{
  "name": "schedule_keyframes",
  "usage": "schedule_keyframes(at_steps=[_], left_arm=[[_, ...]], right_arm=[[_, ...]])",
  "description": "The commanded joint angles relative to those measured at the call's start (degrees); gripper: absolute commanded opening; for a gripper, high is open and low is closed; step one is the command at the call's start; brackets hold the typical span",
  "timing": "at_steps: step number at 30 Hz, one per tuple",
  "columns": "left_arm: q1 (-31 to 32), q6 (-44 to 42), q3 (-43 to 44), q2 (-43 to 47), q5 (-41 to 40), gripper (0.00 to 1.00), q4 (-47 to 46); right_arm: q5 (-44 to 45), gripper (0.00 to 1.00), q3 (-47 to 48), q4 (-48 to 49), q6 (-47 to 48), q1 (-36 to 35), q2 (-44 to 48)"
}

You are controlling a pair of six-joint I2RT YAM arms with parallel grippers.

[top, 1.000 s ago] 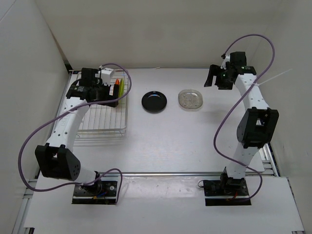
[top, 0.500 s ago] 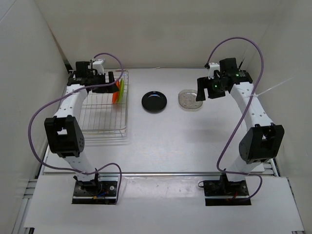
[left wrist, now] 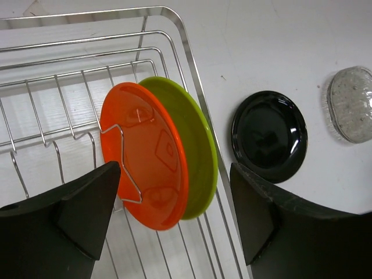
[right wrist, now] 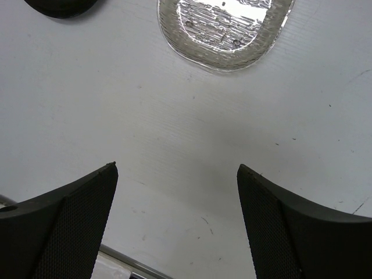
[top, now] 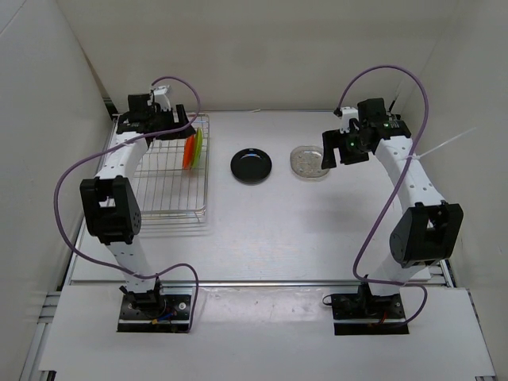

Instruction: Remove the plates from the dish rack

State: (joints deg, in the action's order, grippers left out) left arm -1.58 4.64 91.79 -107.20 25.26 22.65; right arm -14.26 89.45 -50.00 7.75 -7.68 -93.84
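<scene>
The silver wire dish rack (top: 163, 190) stands at the left; it also shows in the left wrist view (left wrist: 52, 87). An orange plate (left wrist: 145, 157) and a lime green plate (left wrist: 195, 151) stand on edge at its right side, also seen from the top as orange (top: 189, 151) and green (top: 197, 145). The black plate (top: 251, 165) and the clear plate (top: 308, 161) lie flat on the table. My left gripper (left wrist: 174, 221) is open and empty above the rack, over the two standing plates. My right gripper (right wrist: 177, 221) is open and empty, hovering just near of the clear plate (right wrist: 224, 29).
White walls close the table on the left, back and right. The black plate (left wrist: 269, 135) and clear plate (left wrist: 350, 103) lie to the right of the rack. A metal rail (top: 262, 283) runs along the near table edge.
My left arm has drawn back toward the rack's far left corner, uncovering the orange and green plates. My right gripper has moved left and down toward the clear plate, then steadied.
</scene>
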Motion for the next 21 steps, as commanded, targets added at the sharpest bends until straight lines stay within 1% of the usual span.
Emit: schedule_keyframes(at_steps=[1,3,5,6,8,10,13,17,19,20,21], left_arm=[[0.44,1.42,1.73,-1.0,-1.44,0.86,-2.0],[0.97,1.42,1.73,-2.22,-1.44,0.86,-2.0],[0.97,1.42,1.73,-2.23,-1.96,0.83,-2.0],[1.58,1.42,1.73,-2.23,-2.83,0.83,-2.0],[1.58,1.42,0.94,-2.23,-3.55,0.77,-2.0],[1.58,1.42,0.94,-2.23,-4.25,0.77,-2.0],[1.58,1.42,-0.2,-2.23,-4.25,0.71,-2.0],[1.58,1.42,-0.21,-2.75,-4.25,0.53,-2.0],[2.11,1.42,-0.21,-2.75,-4.25,0.51,-2.0],[2.11,1.42,-0.73,-2.75,-4.25,0.44,-2.0],[2.11,1.42,-0.73,-2.75,-4.25,0.41,-2.0]], right_arm=[[-0.24,0.86,0.11,1.04,0.6,0.12,3.32],[-0.24,0.86,0.11,1.04,0.6,0.12,3.32],[-0.76,0.86,0.11,1.04,0.6,0.12,3.32],[-0.77,0.86,0.11,1.04,0.6,0.12,3.32],[-0.77,0.86,0.11,1.04,0.07,0.12,3.32],[-1.29,0.86,0.11,1.04,0.07,0.12,3.32],[-1.29,0.86,0.11,1.04,0.07,0.12,3.32],[-1.29,0.86,0.11,1.04,0.07,0.12,3.32],[-1.82,0.86,0.11,1.04,0.07,0.12,3.32],[-1.82,0.86,0.11,1.04,0.07,0.12,3.32],[-1.82,0.86,0.11,1.04,0.07,0.12,3.32]])
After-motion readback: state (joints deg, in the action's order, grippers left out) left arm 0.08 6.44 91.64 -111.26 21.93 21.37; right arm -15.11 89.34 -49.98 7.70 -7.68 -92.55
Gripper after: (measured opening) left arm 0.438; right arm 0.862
